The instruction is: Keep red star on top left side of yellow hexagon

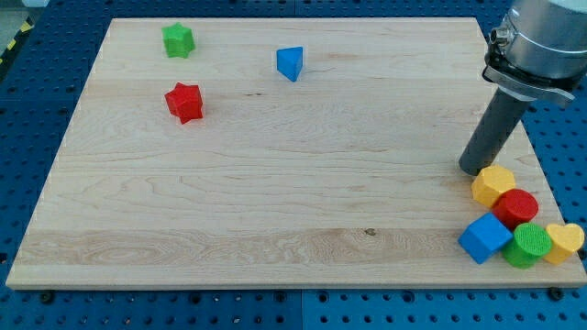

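The red star (184, 102) lies on the wooden board (275, 183) near the view's upper left. The yellow hexagon (492, 185) lies far from it, at the view's lower right. My tip (473, 170) stands on the board just to the upper left of the yellow hexagon, touching or almost touching it. The red star is far to the left of my tip.
A green star (178, 39) is at the top left, above the red star. A blue triangle (290, 63) is at top centre. A red cylinder (515, 208), blue cube (484, 238), green cylinder (526, 245) and yellow heart (564, 242) cluster below the hexagon near the board's right edge.
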### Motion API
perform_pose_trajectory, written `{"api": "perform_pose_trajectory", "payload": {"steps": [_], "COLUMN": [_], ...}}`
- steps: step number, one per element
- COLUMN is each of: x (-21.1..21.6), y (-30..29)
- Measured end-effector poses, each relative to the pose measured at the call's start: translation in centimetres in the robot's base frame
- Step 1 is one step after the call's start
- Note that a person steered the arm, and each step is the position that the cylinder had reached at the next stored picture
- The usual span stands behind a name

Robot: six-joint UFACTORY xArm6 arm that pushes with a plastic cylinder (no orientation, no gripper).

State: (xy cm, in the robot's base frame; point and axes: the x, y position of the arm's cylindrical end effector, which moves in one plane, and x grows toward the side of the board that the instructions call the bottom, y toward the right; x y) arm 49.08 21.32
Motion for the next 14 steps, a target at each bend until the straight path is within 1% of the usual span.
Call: {"api": "perform_pose_trajectory", "payload": {"steps": [1, 2, 3, 4, 5, 6, 7, 8, 9, 10, 11, 12, 13, 14], "x": [1.1, 0.8, -2.9, -5.3, -5.5, -5.5, -5.6, -7.3, -14.9, -16.2, -12.6, -9.8, -8.9, -9.1], "y": [0.9, 1.4, 0.7, -6.3, -15.7, -27.1, -36.6, -44.0, -43.5, -41.5, -40.7, -38.7, -36.0, -32.8]}}
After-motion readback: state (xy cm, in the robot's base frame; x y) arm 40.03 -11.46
